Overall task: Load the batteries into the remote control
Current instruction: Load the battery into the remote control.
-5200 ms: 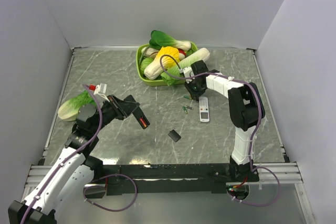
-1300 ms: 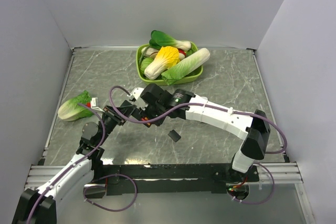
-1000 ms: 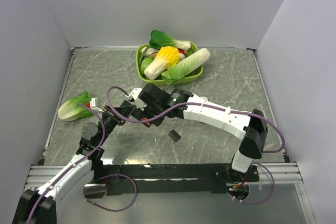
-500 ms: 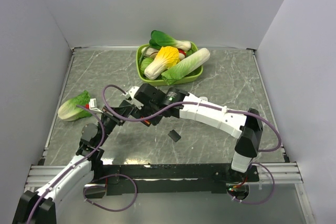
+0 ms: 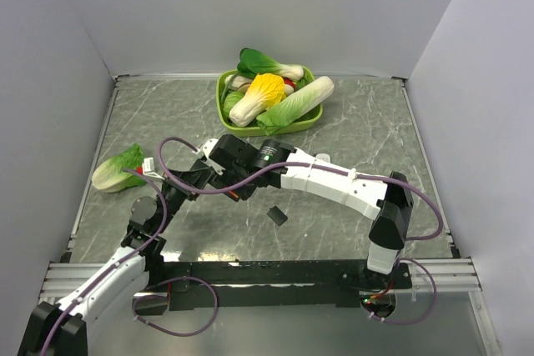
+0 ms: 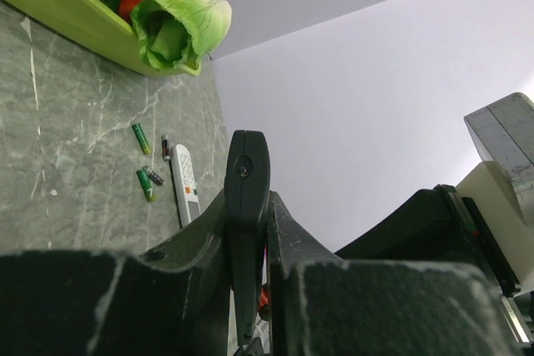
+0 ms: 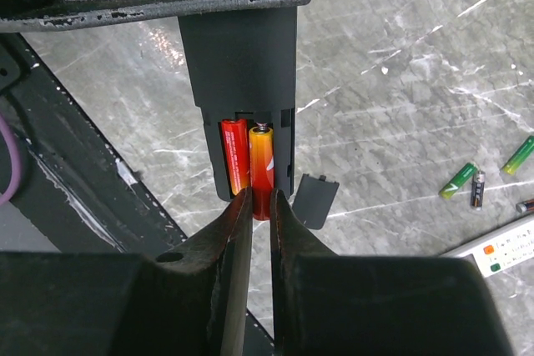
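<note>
R gripper (image 7: pixel 259 206) pinching orange battery (image 7: pixel 260 160), mid wrist frame, nosing it into the bay beside the seated red battery (image 7: pixel 234 160). L gripper (image 6: pixel 248 243) clamps remote control (image 7: pixel 242 64) tight, bay exposed, steadying for loading. Spare batteries (image 7: pixel 460 181) at frame right.

table (image 5: pixel 367 122) | bowl (image 5: pixel 223 89) | cabbage (image 5: pixel 117 168) | black cover (image 5: pixel 277 215) | batteries (image 6: pixel 142 138) | white remote (image 6: pixel 186 193)

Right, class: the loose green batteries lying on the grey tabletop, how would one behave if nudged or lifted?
Small smooth cylinders lying on their sides, the loose batteries would probably roll across the table if nudged sideways. They look rigid, so likely no bending in a grip. Thin and glossy, one might slip or pivot when pinched.
</note>
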Available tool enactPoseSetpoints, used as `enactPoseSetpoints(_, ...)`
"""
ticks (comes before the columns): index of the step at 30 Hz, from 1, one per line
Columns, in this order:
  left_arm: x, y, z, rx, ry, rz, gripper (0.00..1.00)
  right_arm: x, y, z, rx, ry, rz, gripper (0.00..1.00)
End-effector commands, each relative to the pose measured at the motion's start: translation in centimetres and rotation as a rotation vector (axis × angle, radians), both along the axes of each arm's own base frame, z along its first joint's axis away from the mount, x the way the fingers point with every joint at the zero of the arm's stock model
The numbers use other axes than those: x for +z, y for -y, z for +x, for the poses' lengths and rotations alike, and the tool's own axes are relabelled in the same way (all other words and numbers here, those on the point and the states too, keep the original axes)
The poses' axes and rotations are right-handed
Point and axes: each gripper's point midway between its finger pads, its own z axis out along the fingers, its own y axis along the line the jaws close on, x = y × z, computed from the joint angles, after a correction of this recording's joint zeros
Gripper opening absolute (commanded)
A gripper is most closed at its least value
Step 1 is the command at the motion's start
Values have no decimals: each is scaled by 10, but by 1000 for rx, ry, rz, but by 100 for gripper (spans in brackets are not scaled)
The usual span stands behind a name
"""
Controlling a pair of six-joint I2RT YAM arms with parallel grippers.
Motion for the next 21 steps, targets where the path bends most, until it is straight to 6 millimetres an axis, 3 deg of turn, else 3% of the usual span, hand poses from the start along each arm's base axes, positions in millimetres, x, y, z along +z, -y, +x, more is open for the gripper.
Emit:
enactPoseSetpoints(1,20,-1,-8,-12,57,-111,1,-5,4,4,-33,8,-48,19)
enactPoseSetpoints(5,22,-2,-7,-6,48,-134,1,-5,5,4,-35,15,-55,20)
enactPoseSetpoints(7,12,-3,-8,-4,24,-137,1,-4,4,5,-34,19,-54,20)
enactPoseSetpoints(13,11,-5,-7,6,11,-156,2,0,4,6,-36,29,-47,30)
enactPoseSetpoints(21,8,-4,-7,1,5,-154,1,10,3,6,-35,38,-14,34)
